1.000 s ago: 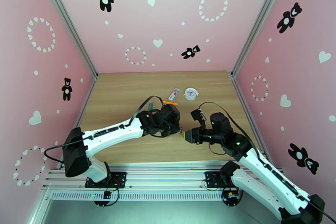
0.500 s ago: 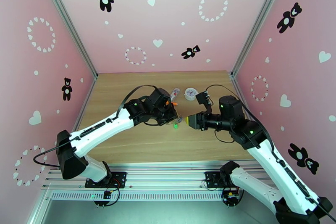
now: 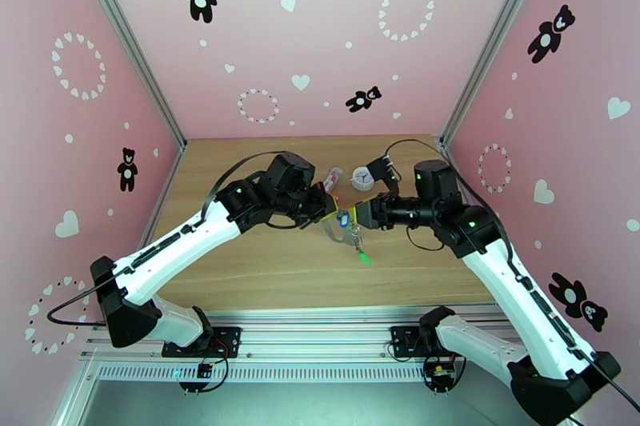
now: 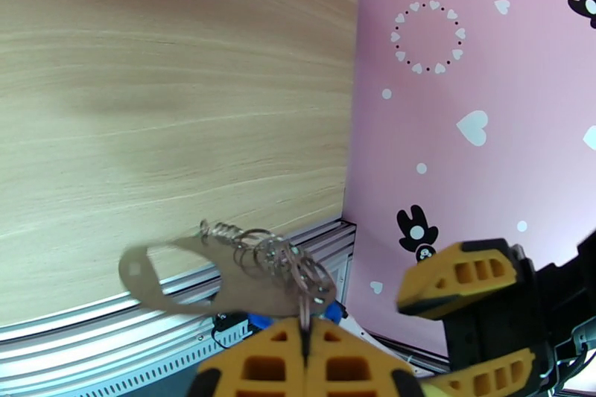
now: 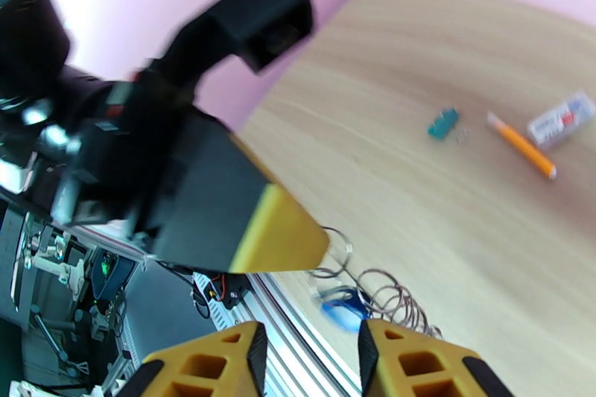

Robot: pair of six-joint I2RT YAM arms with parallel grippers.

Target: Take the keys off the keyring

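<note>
The keyring (image 3: pixel 350 232) hangs in the air above the table between my two grippers. In the left wrist view it is a cluster of metal rings (image 4: pixel 287 264) with a flat brown tag (image 4: pixel 153 283). My left gripper (image 3: pixel 330 210) is shut on one ring, its yellow fingers (image 4: pixel 328 361) pressed together. The blue key (image 3: pixel 342 220) hangs just beyond the tips of my right gripper (image 5: pixel 309 335), whose fingers (image 5: pixel 417 361) stand apart, gripping nothing I can see. The green key (image 3: pixel 364 258) dangles lowest.
On the wooden table (image 3: pixel 240 172) behind the arms lie an orange pen (image 5: pixel 521 145), a small teal trinket (image 5: pixel 442 123), a white packet (image 3: pixel 332 178) and a round white clock (image 3: pixel 364 177). Pink walls close the sides and back.
Both arms have risen and moved toward the back of the table. The keyring has gone up with the left gripper, and the green key now dangles below it.
</note>
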